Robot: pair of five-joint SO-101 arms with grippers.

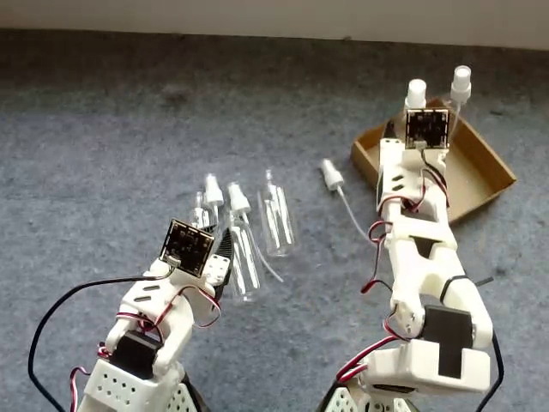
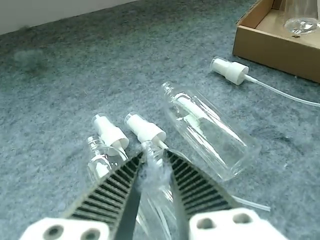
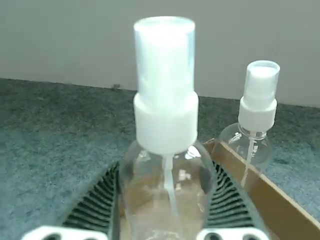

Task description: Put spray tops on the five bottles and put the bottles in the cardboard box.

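The grey fuzzy carpet [image 1: 129, 129] is lying under everything. The brown cardboard box [image 1: 480, 176] is sitting open on it, under the right arm. The right gripper [image 3: 165, 180] is squeezing a clear upright bottle with a white spray top [image 3: 165, 165] and holding it at the box; I cannot tell if it is touching the box floor. A second capped bottle [image 3: 252, 135] is standing in the box just beside it.

Well apart from the box, the left gripper [image 2: 152, 159] is shut and empty above a clear lying bottle with a loose spray top [image 2: 146, 132] by its neck. A small clear bottle [image 2: 100, 160] is lying against this one, with a white top [image 2: 109, 131] at its neck; I cannot tell if that top is on. An open clear bottle [image 2: 210, 127] is lying near on the other side. A loose white spray top with a thin tube [image 2: 230, 70] is lying between that bottle and the box
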